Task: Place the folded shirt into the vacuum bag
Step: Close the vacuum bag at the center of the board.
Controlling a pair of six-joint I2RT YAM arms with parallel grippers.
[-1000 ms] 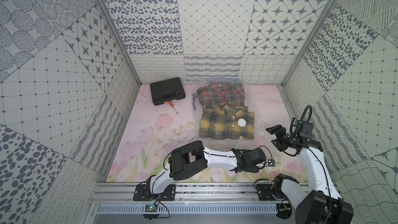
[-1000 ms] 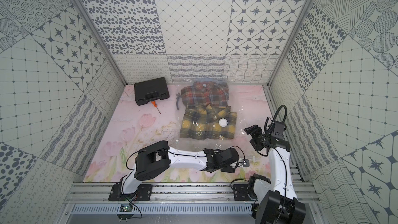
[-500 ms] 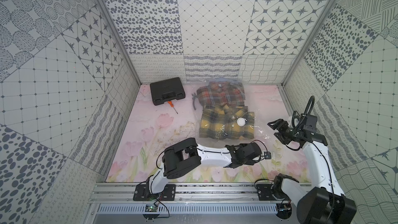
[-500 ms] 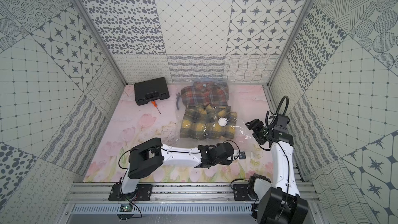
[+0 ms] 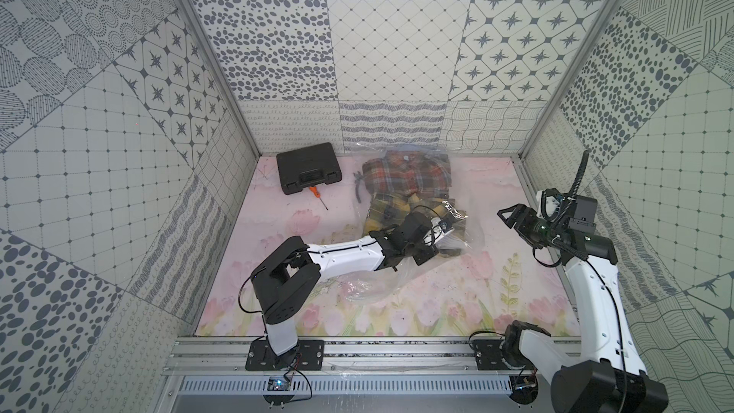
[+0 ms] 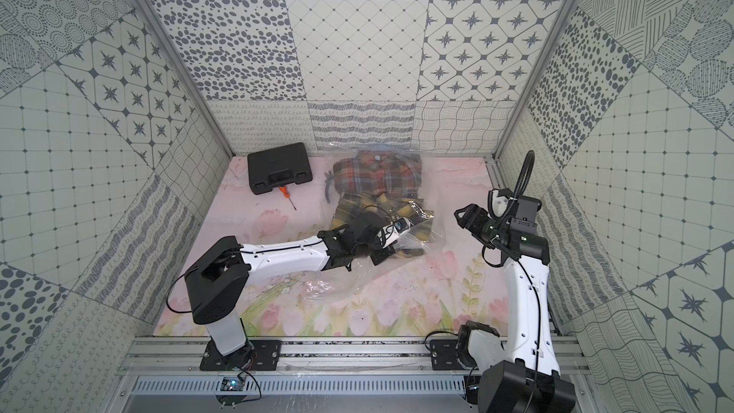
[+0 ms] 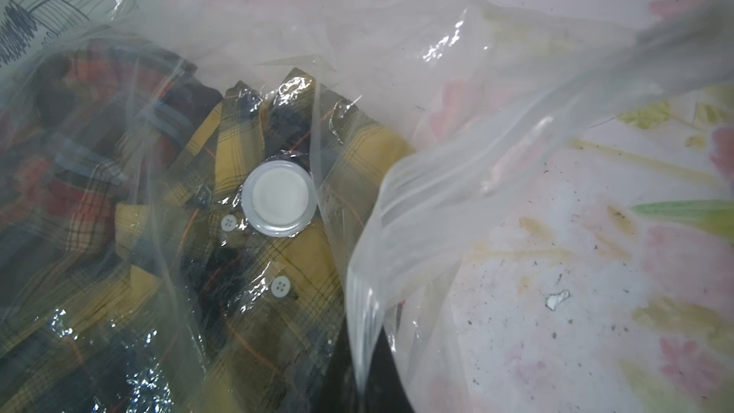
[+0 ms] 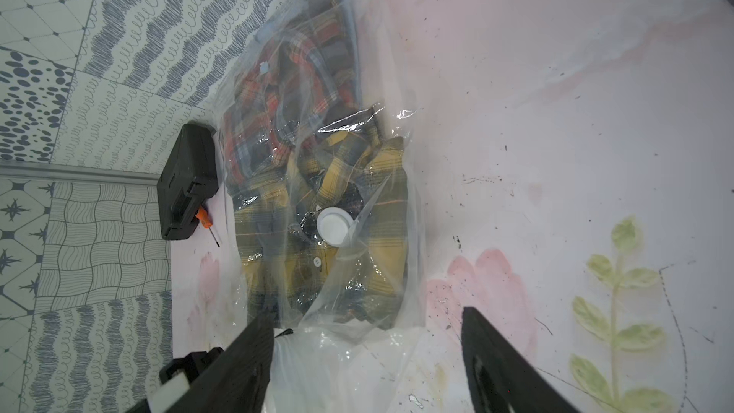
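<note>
While the left hand (image 5: pixel 439 232) is clamped on the vacuum bag (image 5: pixel 454 214), likely to lift its mouth, the right hand (image 5: pixel 512 224) hangs open, empty.

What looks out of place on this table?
An orange-handled screwdriver lies loose outside the closed black tool case, and what look like grey pliers lie beside the vacuum bag. Stray tools seem odd beside a shirt-packing job.

Glossy, crinkled clear-plastic vacuum bag (image 7: pixel 437 192)
</note>
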